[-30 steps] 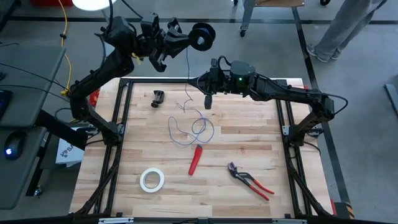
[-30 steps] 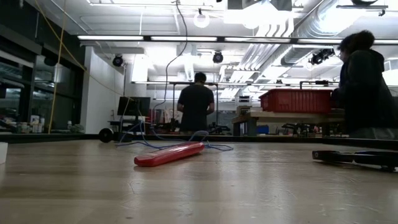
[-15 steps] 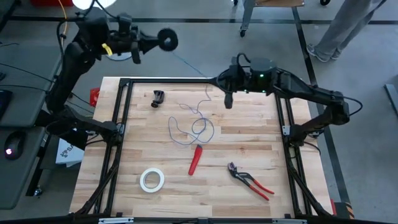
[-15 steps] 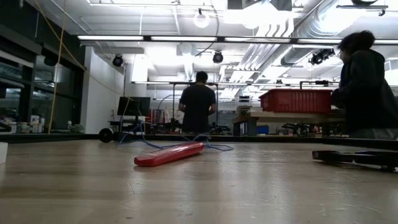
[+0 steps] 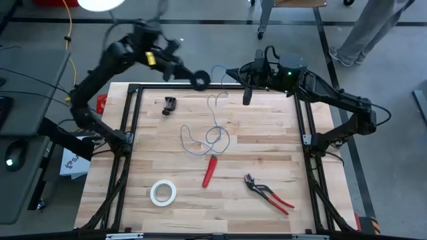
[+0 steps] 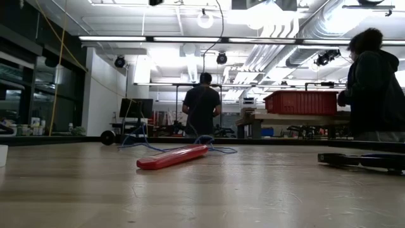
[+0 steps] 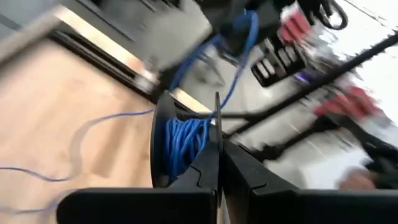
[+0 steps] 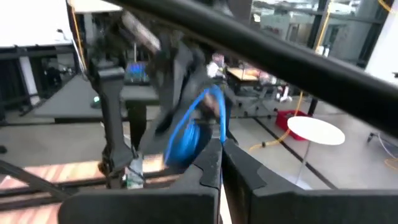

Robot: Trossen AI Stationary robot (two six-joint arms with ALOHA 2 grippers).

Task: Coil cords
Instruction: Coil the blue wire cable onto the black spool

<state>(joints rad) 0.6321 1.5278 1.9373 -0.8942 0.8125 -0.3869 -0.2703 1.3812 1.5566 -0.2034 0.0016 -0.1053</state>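
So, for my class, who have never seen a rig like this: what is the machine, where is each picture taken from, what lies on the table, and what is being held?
It is a robot with two dark arms at a wooden table. One picture looks straight down, one looks level across the tabletop, and two come from cameras on the wrists.

The left gripper is shut on a small black spool wound with thin blue wire, which trails in loose loops on the table. The right gripper, also shut, hangs over the far edge.

Also lying there: a red-handled tool, red pliers, a white tape roll and a small black clip.
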